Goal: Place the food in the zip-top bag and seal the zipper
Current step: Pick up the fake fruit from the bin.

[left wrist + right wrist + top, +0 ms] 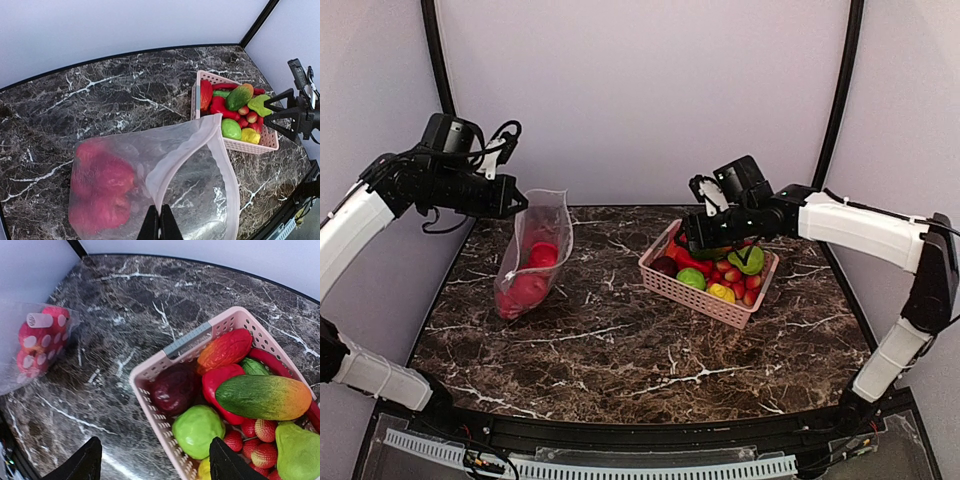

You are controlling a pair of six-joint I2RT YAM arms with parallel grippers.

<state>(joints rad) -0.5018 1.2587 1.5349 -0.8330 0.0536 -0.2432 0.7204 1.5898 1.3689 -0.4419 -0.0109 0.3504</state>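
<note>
Food (528, 285), red and round, lies in the zip-top bag (548, 215) on the table (620, 350), left side; my left gripper (518, 206) pinches its rim, my right gripper (155, 442) gapes over the basket (150, 372).

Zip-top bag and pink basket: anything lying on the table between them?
Nothing. In the top external view, the stretch of table between the zip-top bag and the pink basket is bare marble; the right wrist view agrees.

No lettering, brand, number or sign can be read in any view. The zip-top bag (192, 165) bears only whitish dots. A grey strip (187, 340) on the basket (150, 374) rim, at 11 o'clock, shows nothing legible.
</note>
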